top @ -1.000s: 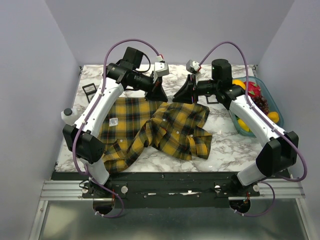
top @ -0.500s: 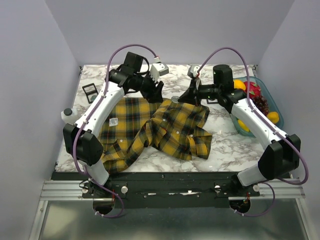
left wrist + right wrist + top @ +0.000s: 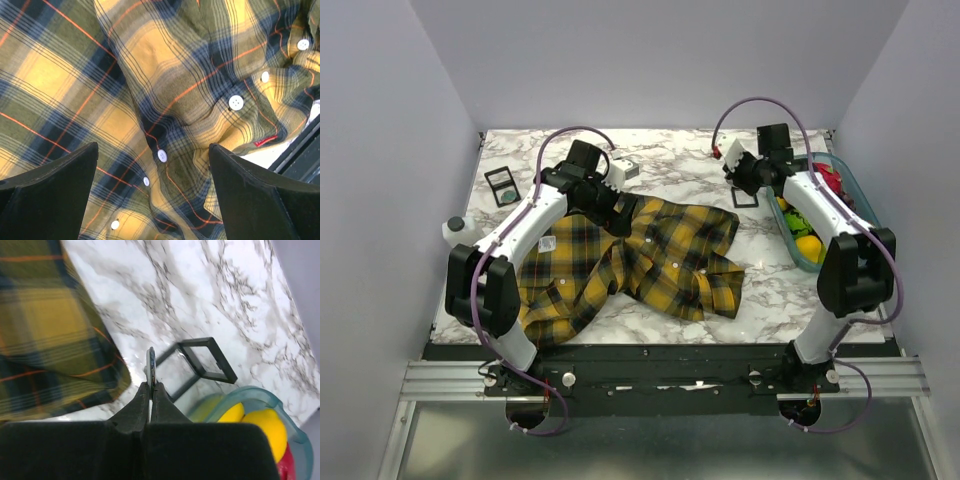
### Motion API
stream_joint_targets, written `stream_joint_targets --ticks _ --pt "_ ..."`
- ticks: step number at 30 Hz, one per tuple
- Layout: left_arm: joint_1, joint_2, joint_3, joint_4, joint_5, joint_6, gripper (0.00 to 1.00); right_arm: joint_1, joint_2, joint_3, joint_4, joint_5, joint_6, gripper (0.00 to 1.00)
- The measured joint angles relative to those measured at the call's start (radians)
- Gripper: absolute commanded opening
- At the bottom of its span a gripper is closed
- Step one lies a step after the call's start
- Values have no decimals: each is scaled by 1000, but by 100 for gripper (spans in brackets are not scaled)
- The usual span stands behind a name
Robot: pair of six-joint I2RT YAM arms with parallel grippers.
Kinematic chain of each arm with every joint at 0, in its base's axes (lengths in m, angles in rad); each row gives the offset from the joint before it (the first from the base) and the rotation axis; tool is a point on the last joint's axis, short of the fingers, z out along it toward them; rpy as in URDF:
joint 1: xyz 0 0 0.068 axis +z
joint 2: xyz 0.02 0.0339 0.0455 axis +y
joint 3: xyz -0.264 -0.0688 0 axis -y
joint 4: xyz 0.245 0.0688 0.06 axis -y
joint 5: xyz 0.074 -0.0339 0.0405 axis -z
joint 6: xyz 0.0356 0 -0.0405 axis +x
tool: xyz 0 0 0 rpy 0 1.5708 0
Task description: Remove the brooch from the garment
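Observation:
The garment [image 3: 640,255], a yellow and dark plaid shirt with white buttons, lies spread across the marble table. My left gripper [image 3: 610,210] hovers low over its upper middle; in the left wrist view the left gripper [image 3: 152,150] stands open, with plaid cloth [image 3: 150,75] and buttons between the wide jaws and nothing held. Past the shirt's right edge, my right gripper [image 3: 738,183] is over bare marble. In the right wrist view the right gripper [image 3: 150,385] is shut on the brooch [image 3: 150,362], a thin disc seen edge-on, clear of the garment [image 3: 45,330].
A black square frame [image 3: 748,197] lies on the marble just under the right gripper, the same frame [image 3: 205,360] showing beyond the brooch. A teal tub of fruit [image 3: 860,200] stands at the right edge. Another black frame [image 3: 503,185] and a white bottle [image 3: 455,230] sit at the left.
The left gripper has opened and dropped low over the shirt. The right gripper closed on the brooch and pulled back right, off the shirt.

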Motion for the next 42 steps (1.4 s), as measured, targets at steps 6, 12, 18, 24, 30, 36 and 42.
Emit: stream_joint_targets --ticks 6,12,18,24,30,36,42 --pt "0 0 34 10 -31 -3 99 2 177 106 -29 211 -174 0" --pt "0 -8 39 12 -53 5 99 1 259 126 -16 366 -312 0" --pt "0 -23 34 11 -54 15 99 2 296 137 1 418 -391 0" --pt "0 -23 34 11 -57 22 99 2 321 137 10 426 -426 0" --pt "0 -23 34 5 -61 29 99 2 354 137 14 426 -436 0" --pt "0 -23 34 4 -65 36 99 6 363 137 14 425 -436 0" --pt "0 -22 37 3 -72 38 99 19 363 136 16 425 -434 1"
